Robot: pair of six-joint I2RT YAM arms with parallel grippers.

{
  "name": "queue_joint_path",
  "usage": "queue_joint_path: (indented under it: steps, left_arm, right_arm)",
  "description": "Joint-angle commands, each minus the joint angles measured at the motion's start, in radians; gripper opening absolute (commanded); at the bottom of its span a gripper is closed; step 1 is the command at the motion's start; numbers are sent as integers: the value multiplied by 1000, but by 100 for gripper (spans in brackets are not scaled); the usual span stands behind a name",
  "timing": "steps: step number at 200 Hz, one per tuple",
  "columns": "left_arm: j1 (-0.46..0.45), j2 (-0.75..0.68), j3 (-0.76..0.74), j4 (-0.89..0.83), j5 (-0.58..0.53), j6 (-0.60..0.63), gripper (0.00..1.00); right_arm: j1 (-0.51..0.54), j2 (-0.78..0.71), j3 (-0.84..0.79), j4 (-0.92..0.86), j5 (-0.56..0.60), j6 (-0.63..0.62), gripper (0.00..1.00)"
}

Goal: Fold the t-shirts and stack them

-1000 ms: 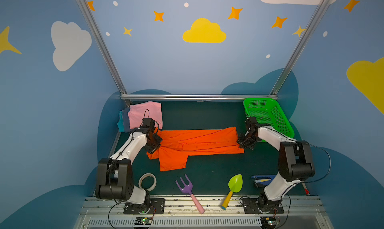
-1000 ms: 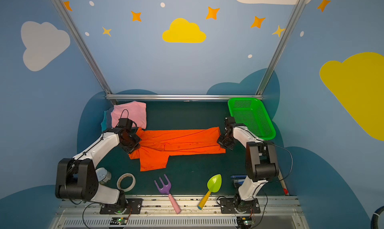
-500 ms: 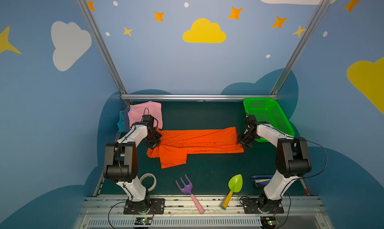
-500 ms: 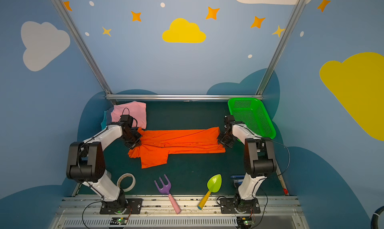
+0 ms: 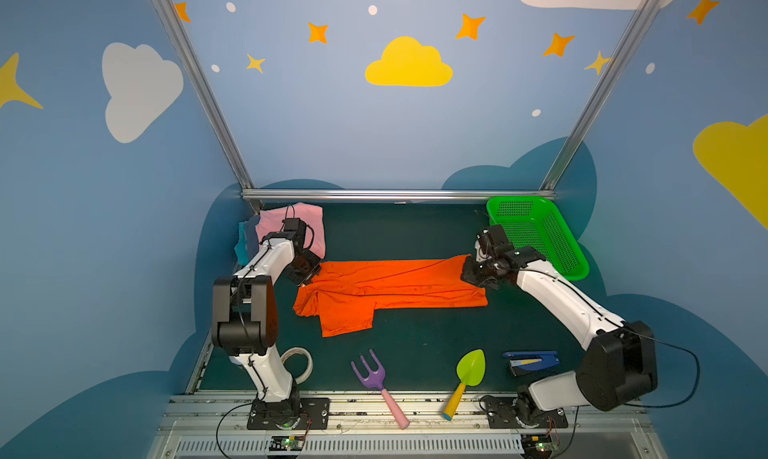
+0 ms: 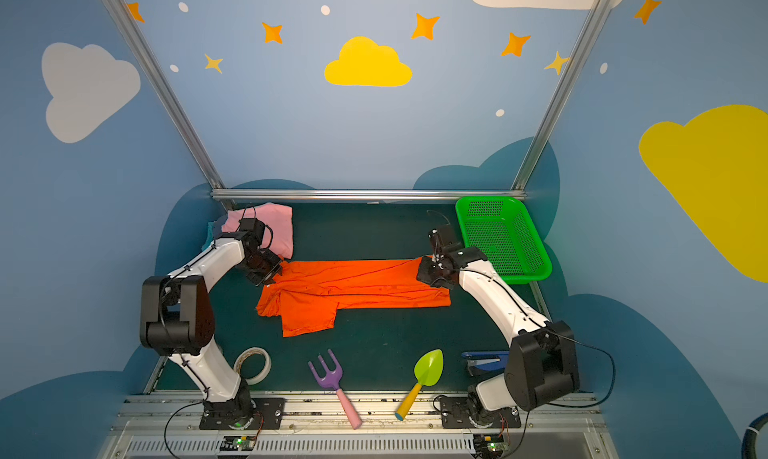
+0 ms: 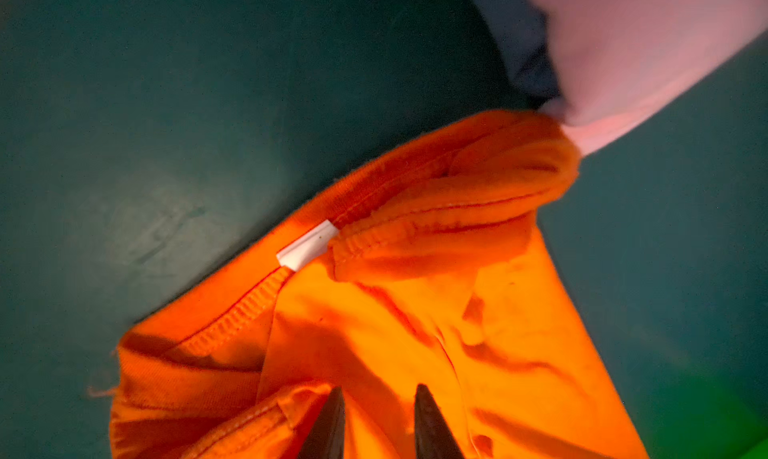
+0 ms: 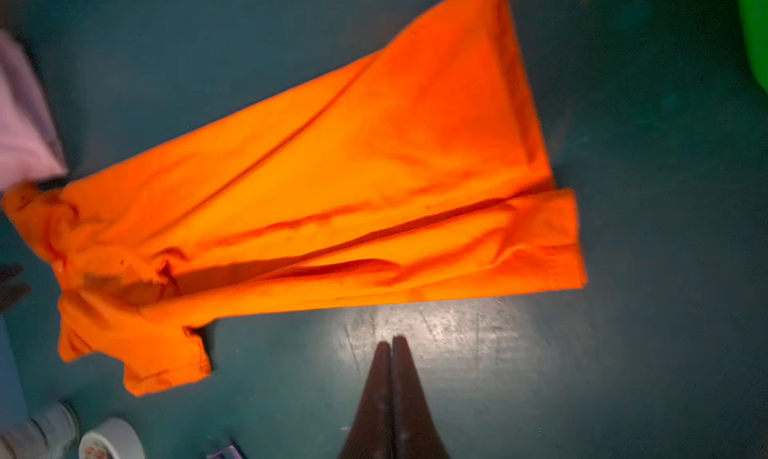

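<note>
Both your grippers have just let go of the orange shirt [image 5: 390, 286]. I take that to mean the lengthwise fold is laid. The cloth rests on its own on the tabletop [image 5: 415, 232], a long band across the middle with one sleeve poking toward the front.

Your left gripper [image 7: 378, 398] sits over the collar end, jaws a little apart with nothing between them. Your right gripper [image 8: 392, 344] is closed on nothing, over bare tabletop just off the hem.

Against a second ago, the shirt has kept its place and shape. The right arm's elbow has swung out toward the front right, and the right gripper has come off the hem.

As I judge it, the sleeve needs tucking next, then a crosswise fold. After that the shirt can join the pink shirt [image 5: 309, 222] on the stack in the far left corner, just beside the collar.
</note>
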Motion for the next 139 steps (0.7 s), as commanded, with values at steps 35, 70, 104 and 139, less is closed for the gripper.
queue_joint_path:
  steps: [35,70,104,139]
  left_arm:
    - [-175,-329,-222,-104,-100,60,27]
    - [-258,-478,-431,-70,-96,0,47]
    - [-300,-493,-551,29,-73,-51,61]
    - [-341,-409,-585,99,-83,-64,59]
  right_arm:
    - [220,158,2,72,-31,-50,0]
    - [278,250,72,88,-61,-50,0]
    - [312,327,113,101,-137,-59,0]
    - [355,428,171,90,-148,-65,0]
